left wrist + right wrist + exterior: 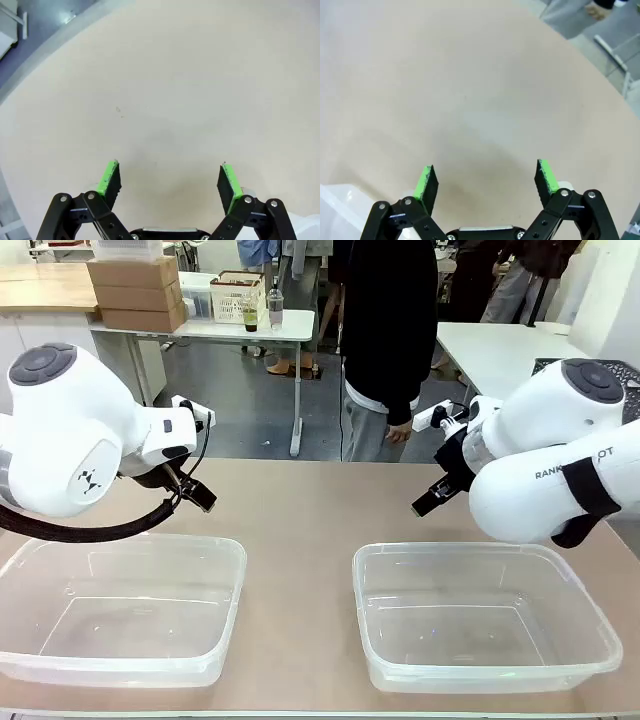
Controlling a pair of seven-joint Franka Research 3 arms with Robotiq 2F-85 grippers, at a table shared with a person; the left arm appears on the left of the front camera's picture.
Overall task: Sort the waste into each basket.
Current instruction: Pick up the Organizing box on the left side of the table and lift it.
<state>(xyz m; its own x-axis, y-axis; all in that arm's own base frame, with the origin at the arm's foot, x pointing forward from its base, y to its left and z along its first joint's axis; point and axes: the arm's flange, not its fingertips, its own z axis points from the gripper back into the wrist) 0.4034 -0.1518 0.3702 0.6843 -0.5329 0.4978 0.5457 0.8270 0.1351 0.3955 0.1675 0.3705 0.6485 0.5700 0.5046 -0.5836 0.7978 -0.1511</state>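
The only legible writing is on the right arm (560, 490), where grey letters "RANK" and further on "OT" show on the white shell, with a black strap across the part between. The left arm (70, 440) bears a small black emblem without readable text.

The left gripper (196, 493) hangs above the worktop (300, 520) towards its left side, just beyond the far rim of the left tub (120, 545). Its jaws stand wide apart; in the left wrist view the green pads (109, 177) have bare beige surface between them, and they hold and touch nothing. The right gripper (428, 502) hangs towards the right side, just beyond the far left corner of the right tub (450, 552). Its jaws are likewise spread wide, the pads (544, 175) in the right wrist view framing bare tabletop, with nothing gripped.

Both clear tubs sit side by side along the near edge of the worktop, well apart, one in front of each arm.

A person in a dark top (385, 320) stands at the far edge near the middle, one hand (398, 432) hanging at the side. Behind, a white table (220, 328) carries stacked cardboard boxes (135, 290), a bottle (275, 305) and a small crate (235, 295).
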